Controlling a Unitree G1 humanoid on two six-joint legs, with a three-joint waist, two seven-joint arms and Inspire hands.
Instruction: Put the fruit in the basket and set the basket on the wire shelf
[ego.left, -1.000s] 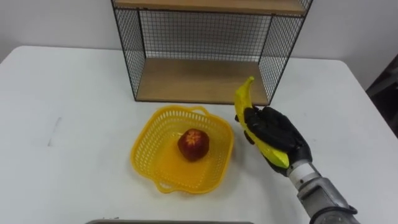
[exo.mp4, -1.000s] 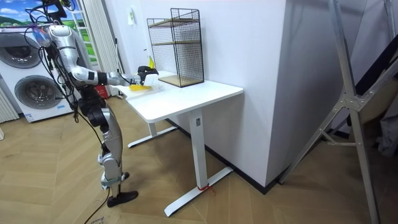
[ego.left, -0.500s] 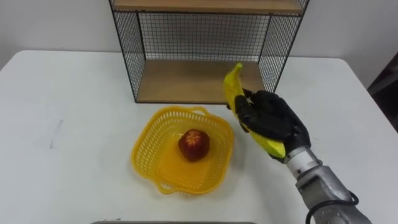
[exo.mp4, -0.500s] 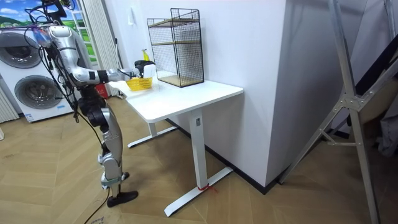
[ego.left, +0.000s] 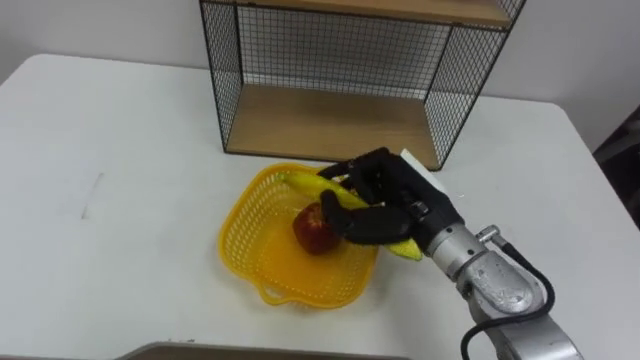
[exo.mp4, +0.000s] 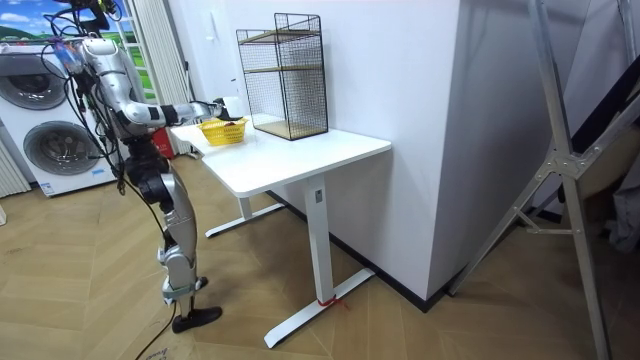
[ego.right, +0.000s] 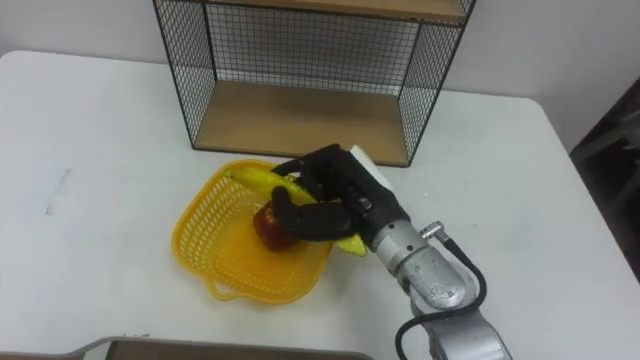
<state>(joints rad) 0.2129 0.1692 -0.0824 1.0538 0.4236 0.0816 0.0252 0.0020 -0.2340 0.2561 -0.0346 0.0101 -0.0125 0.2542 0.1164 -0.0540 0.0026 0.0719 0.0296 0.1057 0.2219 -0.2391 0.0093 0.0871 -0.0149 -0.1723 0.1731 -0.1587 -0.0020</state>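
my right hand (ego.left: 385, 200) clamped on banana (ego.left: 330, 192) | over basket (ego.left: 250, 240), above apple (ego.left: 312, 230) | lower gently, then release beside apple

Yellow basket (ego.left: 236, 236) — red apple (ego.left: 310, 229) inside, banana (ego.left: 304, 184) above

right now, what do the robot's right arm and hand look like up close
The right hand is black and human-shaped, with a small white tag at its back. Behind it come a silver-grey metal wrist and a rounded grey forearm, with thin dark cables looping beside them.
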